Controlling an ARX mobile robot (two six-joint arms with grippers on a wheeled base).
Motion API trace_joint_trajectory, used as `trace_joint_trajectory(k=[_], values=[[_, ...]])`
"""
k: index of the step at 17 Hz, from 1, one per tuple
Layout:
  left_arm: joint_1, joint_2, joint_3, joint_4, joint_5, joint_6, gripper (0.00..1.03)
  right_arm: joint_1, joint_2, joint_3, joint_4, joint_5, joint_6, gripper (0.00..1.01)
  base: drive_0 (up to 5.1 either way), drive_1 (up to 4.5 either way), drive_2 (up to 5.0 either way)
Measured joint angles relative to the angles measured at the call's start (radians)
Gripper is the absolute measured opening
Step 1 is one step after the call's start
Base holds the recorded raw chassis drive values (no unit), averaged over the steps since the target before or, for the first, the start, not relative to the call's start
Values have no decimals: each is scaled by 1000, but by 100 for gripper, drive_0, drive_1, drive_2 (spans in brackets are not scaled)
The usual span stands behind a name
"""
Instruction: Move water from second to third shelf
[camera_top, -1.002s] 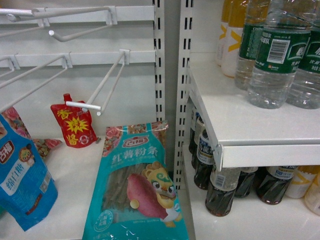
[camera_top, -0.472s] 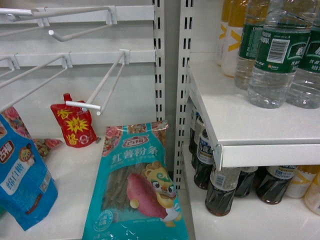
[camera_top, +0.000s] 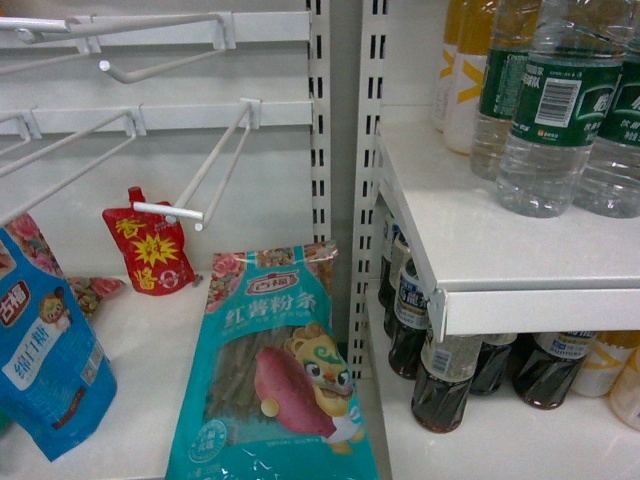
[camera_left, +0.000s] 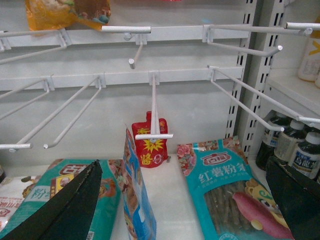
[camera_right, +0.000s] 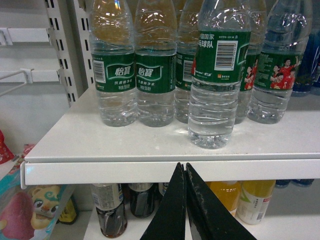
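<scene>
Several bottles of water stand on a white shelf (camera_right: 100, 137) at the upper right of the head view. One water bottle (camera_right: 217, 75) (camera_top: 548, 110) stands forward of the row, clear and ribbed, its dark green label showing a barcode. My right gripper (camera_right: 183, 167) is shut with nothing in it. Its tips point at the shelf's front edge, just below and slightly left of that bottle, without touching it. My left gripper (camera_left: 182, 200) is open and empty over the snack shelf to the left, away from the water. Neither gripper shows in the head view.
Dark tea bottles (camera_top: 440, 385) and yellow drink bottles (camera_right: 255, 200) fill the shelf below the water. Left of the slotted upright (camera_top: 318, 130), white wire hooks (camera_top: 200, 185) jut out above a teal noodle packet (camera_top: 275, 370), a blue bag (camera_top: 45, 345) and a red pouch (camera_top: 148, 245).
</scene>
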Motion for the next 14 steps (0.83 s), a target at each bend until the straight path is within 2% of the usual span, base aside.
trace_joint_trajectory(k=[1, 2, 7, 9, 14], values=[[0, 0, 0, 0, 0, 0, 98, 0, 0, 0, 0, 0, 0, 2, 0, 0, 0], [0, 0, 0, 0, 0, 0, 98, 0, 0, 0, 0, 0, 0, 11, 0, 0, 0], [0, 0, 0, 0, 0, 0, 98, 0, 0, 0, 0, 0, 0, 75, 0, 0, 0], [0, 0, 0, 0, 0, 0, 98, 0, 0, 0, 0, 0, 0, 97, 0, 0, 0], [0, 0, 0, 0, 0, 0, 98, 0, 0, 0, 0, 0, 2, 98, 0, 0, 0]])
